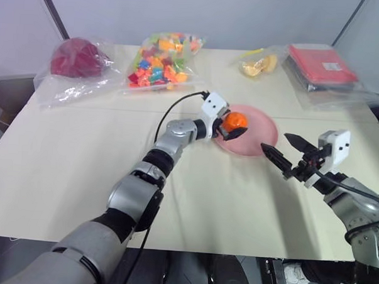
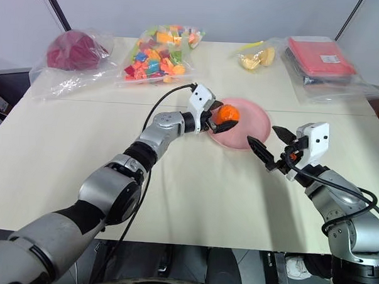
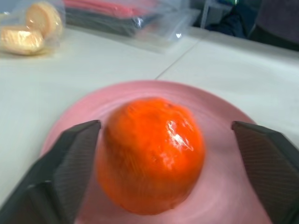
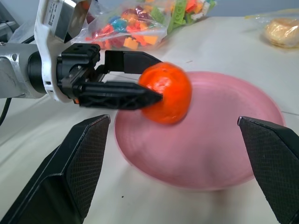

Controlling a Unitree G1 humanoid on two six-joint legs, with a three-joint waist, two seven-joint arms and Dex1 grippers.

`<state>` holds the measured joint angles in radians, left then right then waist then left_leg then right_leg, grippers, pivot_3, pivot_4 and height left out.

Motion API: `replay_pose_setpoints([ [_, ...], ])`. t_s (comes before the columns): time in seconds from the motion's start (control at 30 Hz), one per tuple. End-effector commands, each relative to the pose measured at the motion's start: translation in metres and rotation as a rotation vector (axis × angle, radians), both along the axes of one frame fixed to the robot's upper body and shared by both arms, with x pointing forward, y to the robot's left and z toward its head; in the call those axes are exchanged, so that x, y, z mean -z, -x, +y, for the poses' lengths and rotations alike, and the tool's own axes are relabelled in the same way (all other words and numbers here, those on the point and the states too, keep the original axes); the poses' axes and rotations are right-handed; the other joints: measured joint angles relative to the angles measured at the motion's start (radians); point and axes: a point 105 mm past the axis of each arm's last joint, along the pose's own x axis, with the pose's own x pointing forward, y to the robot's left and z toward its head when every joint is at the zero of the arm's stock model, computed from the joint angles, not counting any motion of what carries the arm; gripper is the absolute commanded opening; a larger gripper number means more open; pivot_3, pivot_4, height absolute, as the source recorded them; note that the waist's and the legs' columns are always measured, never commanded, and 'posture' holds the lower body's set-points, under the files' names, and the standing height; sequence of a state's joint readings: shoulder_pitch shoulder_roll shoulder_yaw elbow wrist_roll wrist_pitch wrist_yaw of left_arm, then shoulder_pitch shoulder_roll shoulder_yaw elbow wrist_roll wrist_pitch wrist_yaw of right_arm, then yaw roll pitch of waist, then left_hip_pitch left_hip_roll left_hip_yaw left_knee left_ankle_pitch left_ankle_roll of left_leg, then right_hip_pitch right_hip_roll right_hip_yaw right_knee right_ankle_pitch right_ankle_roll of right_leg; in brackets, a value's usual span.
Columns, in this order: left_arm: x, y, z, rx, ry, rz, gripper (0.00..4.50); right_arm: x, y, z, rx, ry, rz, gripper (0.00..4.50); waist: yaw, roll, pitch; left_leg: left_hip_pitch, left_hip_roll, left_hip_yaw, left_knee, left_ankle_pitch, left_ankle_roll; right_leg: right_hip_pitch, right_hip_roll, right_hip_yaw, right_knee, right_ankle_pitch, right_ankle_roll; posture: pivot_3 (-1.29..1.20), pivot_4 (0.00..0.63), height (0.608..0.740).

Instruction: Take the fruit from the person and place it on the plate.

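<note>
The left end effector (image 1: 230,125) sits at the centre of the left eye view with its two black fingers spread on either side of the fruit (image 1: 235,121). In the left wrist view one finger lies close against the fruit's side while the other stands clear, so the grip looks released rather than clamped. The fruit lies over the left part of the pink plate (image 1: 260,134); whether it fully rests there I cannot tell.

It is round, glossy and bright orange, with a sheen that suggests a slick skin. I judge it light, fairly firm but bruisable, and inclined to roll. The best hold is across its widest middle, on opposite sides, with gentle pressure.

The right end effector (image 1: 283,152), at right of centre, hangs over the tabletop (image 1: 63,155) just beside the plate, fingers apart and empty.
</note>
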<state>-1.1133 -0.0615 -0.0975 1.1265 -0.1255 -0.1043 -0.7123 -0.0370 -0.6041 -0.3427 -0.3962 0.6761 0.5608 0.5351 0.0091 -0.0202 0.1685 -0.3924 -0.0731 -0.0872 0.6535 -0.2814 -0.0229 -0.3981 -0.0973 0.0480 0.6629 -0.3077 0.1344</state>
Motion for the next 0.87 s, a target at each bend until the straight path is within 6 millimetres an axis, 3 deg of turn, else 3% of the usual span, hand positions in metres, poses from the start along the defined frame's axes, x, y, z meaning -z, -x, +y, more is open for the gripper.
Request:
replay_pose_setpoints([
  [0.03, -0.027, -0.007, 0.0, -0.044, 0.072, -0.066, 4.47, -0.012, 0.001, 0.005, -0.013, 0.012, -0.06, 4.5, 0.0, 0.0, 0.0, 0.0, 0.0, 0.0, 0.0, 0.0, 0.0, 0.0, 0.0, 0.0, 0.0, 0.0, 0.0, 0.0, 0.15, 0.74],
  [0.17, -0.05, -0.013, 0.011, -0.085, 0.191, -0.074, 4.47, -0.014, -0.003, 0.002, -0.006, 0.018, -0.069, 4.5, 0.0, 0.0, 0.0, 0.0, 0.0, 0.0, 0.0, 0.0, 0.0, 0.0, 0.0, 0.0, 0.0, 0.0, 0.0, 0.0, 0.15, 0.74],
  [0.27, -0.077, -0.022, 0.048, -0.154, 0.298, -0.121, 4.47, -0.019, -0.016, -0.018, 0.108, 0.04, -0.12, 4.5, -0.005, 0.0, 0.0, 0.0, 0.0, 0.0, 0.0, 0.0, -0.001, -0.001, 0.0, 0.0, 0.0, 0.0, 0.0, 0.0, 0.15, 0.74],
  [0.37, -0.083, -0.022, 0.078, -0.21, 0.314, -0.14, 4.47, -0.022, -0.025, -0.037, 0.215, 0.056, -0.158, 4.5, -0.018, 0.001, -0.001, 0.0, 0.0, 0.0, -0.001, 0.002, -0.003, -0.002, 0.0, 0.0, 0.001, 0.0, 0.0, 0.0, 0.15, 0.74],
  [0.6, -0.056, 0.004, 0.168, -0.421, 0.222, -0.133, 4.47, -0.014, -0.032, -0.072, 0.353, 0.097, -0.166, 4.5, -0.024, 0.002, -0.001, 0.0, 0.001, 0.001, -0.002, 0.002, -0.004, -0.003, 0.0, 0.002, 0.002, 0.0, 0.0, 0.0, 0.15, 0.74],
  [0.87, -0.016, 0.038, 0.23, -0.673, 0.207, -0.061, 4.47, 0.003, -0.035, -0.105, 0.497, 0.111, -0.143, 4.5, -0.018, 0.002, -0.001, 0.0, 0.0, 0.0, 0.0, 0.002, -0.004, -0.002, 0.0, 0.002, 0.002, 0.0, 0.0, 0.0, 0.15, 0.74],
])
